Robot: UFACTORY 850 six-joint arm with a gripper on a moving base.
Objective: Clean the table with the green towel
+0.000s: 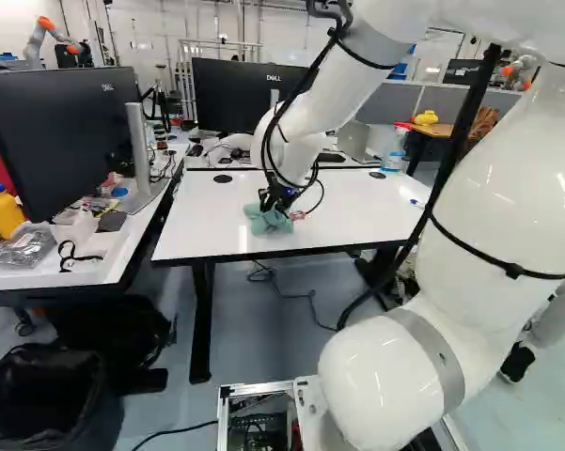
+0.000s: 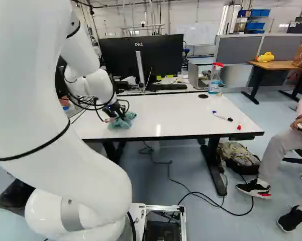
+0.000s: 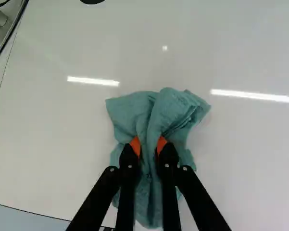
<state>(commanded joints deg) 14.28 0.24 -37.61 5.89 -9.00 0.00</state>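
In the left base view I have my gripper (image 1: 276, 197) pointed down over the near part of the white table (image 1: 348, 209), with the green towel (image 1: 266, 221) bunched beneath it against the top, presumably so that a sweep of my arm would wipe. In the right base view the towel lies close to the near edge, well apart from the pen (image 2: 222, 117) and the spray bottle (image 2: 215, 80); those could get in my way if I wiped over there. In the wrist view my fingers are closed on the towel, orange pads (image 3: 135, 146) pinching a raised fold near its middle, which leaves cloth splayed around them, likely cushioning the tips and widening each stroke.
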